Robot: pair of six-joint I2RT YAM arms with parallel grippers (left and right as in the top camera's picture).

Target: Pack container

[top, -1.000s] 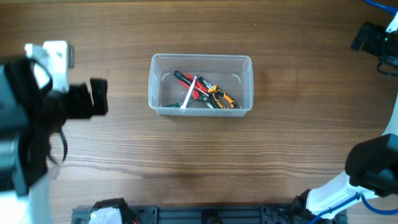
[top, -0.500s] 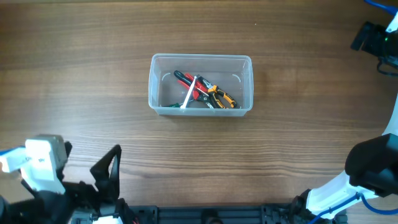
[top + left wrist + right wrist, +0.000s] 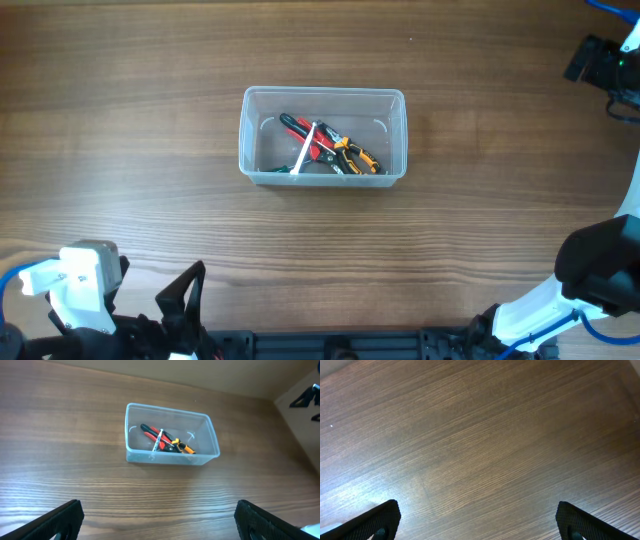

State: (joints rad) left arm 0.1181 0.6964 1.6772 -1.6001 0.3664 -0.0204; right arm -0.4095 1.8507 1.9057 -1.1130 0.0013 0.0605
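Note:
The clear plastic container [image 3: 322,93] stands at the middle of the wooden table. Inside it lie red-handled pliers [image 3: 298,127], orange-handled pliers [image 3: 358,156] and a white stick [image 3: 303,151]. The container also shows in the left wrist view [image 3: 170,410], far ahead of the fingers. My left gripper [image 3: 180,295] is at the front left edge of the table, open and empty [image 3: 160,521]. My right gripper [image 3: 598,60] is at the far right corner, open and empty over bare wood [image 3: 480,521].
The right arm's base [image 3: 600,270] stands at the front right. A black rail [image 3: 340,345] runs along the front edge. The wooden table [image 3: 320,240] surrounds the container.
My left arm has moved from the left middle of the table back toward the front left edge. The container, its tools and the right arm have not moved.

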